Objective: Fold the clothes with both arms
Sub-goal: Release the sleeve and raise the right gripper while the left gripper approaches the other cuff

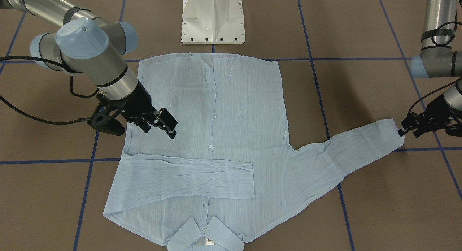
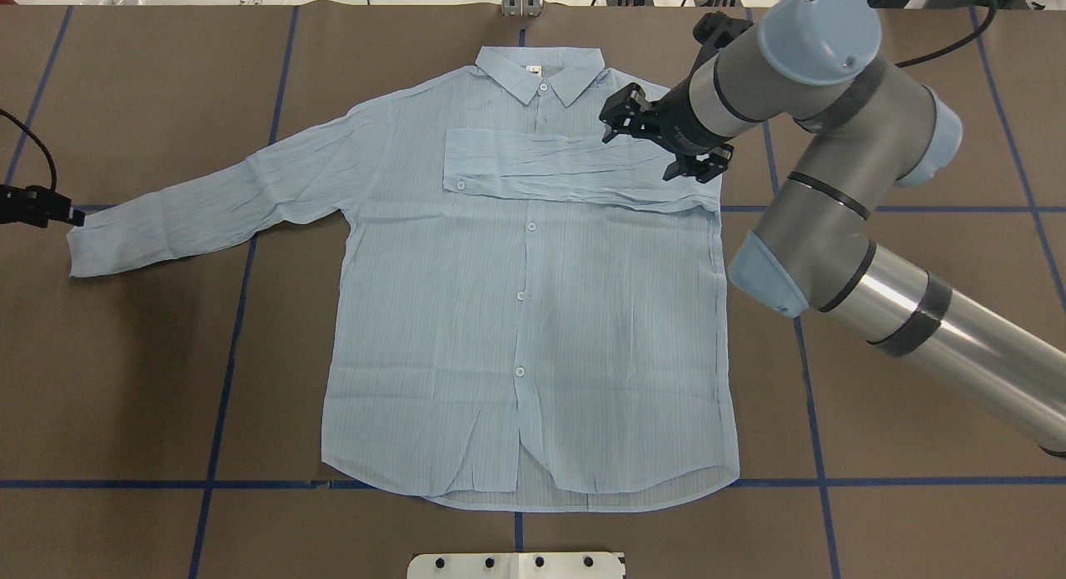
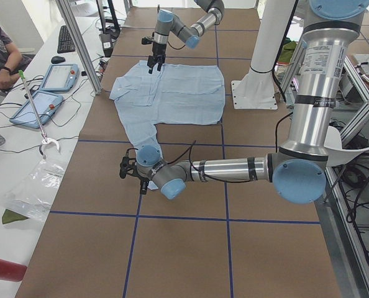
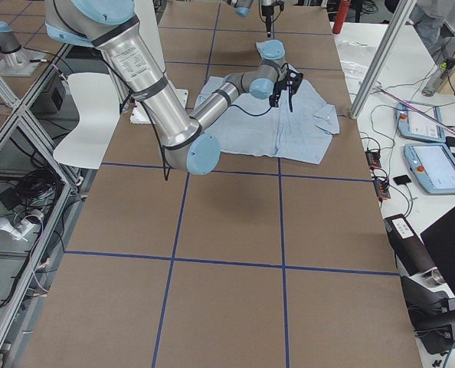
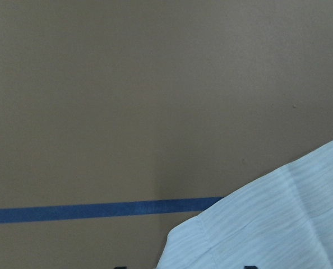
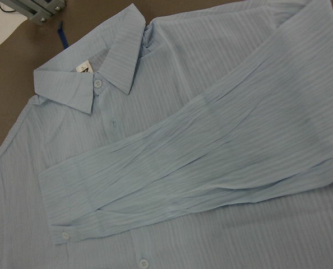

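**A:** Shirt (image 2: 525, 329), light blue with fine stripes. Where is it?

**B:** Flat on the brown worktop (image 2: 125, 379), front up and buttoned. The collar (image 2: 541, 72) is on the side away from the robot, and the hem is towards the white pedestal base (image 2: 516, 565).

**A:** Take me across the overhead view from the left.

**B:** The left fingers (image 2: 68, 216) come first, at the view's edge. They meet the corner of the cuff (image 2: 92, 246) on the outstretched sleeve (image 2: 225, 196). The left wrist camera shows two dark tips set wide apart. The cuff's corner lies on the worktop between them and is not pinched.

**A:** And that sleeve?

**B:** It runs out sideways from the shoulder, lying flat, crossing a blue tape line (image 2: 225, 379).

**A:** What about the middle?

**B:** White buttons run down the front. A white neck label (image 2: 530, 69) shows inside the collar.

**A:** And the other sleeve?

**B:** The folded sleeve (image 2: 575, 169) lies across the chest just below the collar. It is creased, and its buttoned cuff ends past the button line.

**A:** And on the right?

**B:** The right fingers (image 2: 623, 117) hang over the shoulder end of that folded sleeve. They are spread wide and hold nothing.
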Controlling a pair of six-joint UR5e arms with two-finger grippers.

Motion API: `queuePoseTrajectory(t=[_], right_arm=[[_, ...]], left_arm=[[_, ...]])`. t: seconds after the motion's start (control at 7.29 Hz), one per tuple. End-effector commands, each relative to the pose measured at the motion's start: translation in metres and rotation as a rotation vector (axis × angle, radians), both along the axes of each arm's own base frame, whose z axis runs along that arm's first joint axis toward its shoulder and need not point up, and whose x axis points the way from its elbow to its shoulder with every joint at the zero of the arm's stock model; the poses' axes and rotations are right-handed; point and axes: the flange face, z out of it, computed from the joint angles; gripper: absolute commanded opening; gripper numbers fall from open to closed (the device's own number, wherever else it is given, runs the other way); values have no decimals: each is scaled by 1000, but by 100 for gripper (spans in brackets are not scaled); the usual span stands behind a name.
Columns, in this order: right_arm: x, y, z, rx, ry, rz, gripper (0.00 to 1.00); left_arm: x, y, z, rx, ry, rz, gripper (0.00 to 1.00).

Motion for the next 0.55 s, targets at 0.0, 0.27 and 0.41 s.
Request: queuePoseTrajectory(t=[0.0,0.27,0.41], right_arm=[[15,5,17,6,15,-2,98],[16,5,22,4,20,2,98],[18,7,24,4,23,5,99]], left_arm=[[11,-1,2,-1,-11,8,62],[15,-3,9,-4,-31,2,62],[18,-2,11,-6,-33,6,62]])
